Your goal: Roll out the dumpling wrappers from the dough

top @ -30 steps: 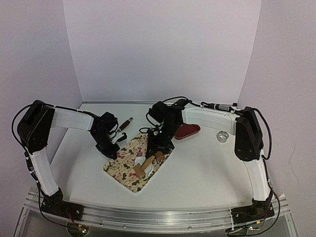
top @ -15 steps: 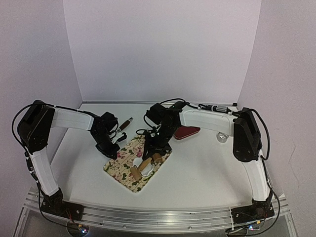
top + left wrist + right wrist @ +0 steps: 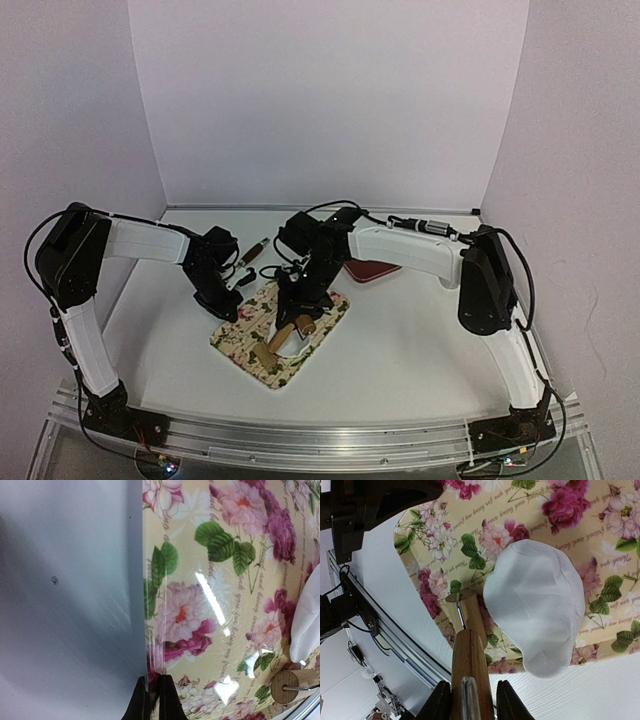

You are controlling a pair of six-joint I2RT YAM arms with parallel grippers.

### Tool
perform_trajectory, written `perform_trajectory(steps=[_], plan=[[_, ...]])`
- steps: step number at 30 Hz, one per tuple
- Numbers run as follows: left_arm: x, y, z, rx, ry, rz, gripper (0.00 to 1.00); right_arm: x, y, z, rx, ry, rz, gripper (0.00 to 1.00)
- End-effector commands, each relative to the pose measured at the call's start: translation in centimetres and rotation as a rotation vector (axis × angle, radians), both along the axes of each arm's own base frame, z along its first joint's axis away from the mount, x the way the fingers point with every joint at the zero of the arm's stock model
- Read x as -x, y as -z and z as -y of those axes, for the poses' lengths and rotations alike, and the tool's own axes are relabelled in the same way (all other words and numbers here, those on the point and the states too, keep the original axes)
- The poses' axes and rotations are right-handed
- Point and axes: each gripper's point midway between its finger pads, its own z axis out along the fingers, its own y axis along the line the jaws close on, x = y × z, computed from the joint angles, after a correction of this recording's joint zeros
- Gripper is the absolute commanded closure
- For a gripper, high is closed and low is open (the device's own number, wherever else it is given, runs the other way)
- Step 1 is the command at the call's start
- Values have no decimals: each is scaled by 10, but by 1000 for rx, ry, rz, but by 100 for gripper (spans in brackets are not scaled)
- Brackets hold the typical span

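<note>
A flattened white sheet of dough [image 3: 535,605] lies on the floral mat [image 3: 485,540], its near end hanging over the mat's edge. No small round wrapper shows. My right gripper [image 3: 472,700] is shut on the brown handle of the wooden rolling pin [image 3: 469,660], which lies beside the dough. In the top view the right gripper [image 3: 300,298] is over the mat [image 3: 240,345], with the pin [image 3: 280,338] pointing to the near left. My left gripper [image 3: 152,700] is shut on the mat's edge [image 3: 150,645], and it also shows in the top view [image 3: 226,306].
A red tray [image 3: 375,268] lies behind the right forearm. A brown-handled tool [image 3: 256,250] lies at the back, near the left wrist. The metal ring is hidden. The table's front rail [image 3: 300,440] runs along the near edge.
My right arm has swung left and nearer, taking the rolling pin a little way across the mat toward its near-left edge. The left gripper has stayed on the mat's edge.
</note>
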Motion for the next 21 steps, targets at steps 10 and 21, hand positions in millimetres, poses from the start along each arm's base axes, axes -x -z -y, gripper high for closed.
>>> perform_trajectory(steps=[10,21], plan=[[-16,0,5,12,-42,37,100,-32,-111,37,-10,186,275,100],[-16,0,5,10,-45,34,100,-80,-73,50,26,252,245,100]])
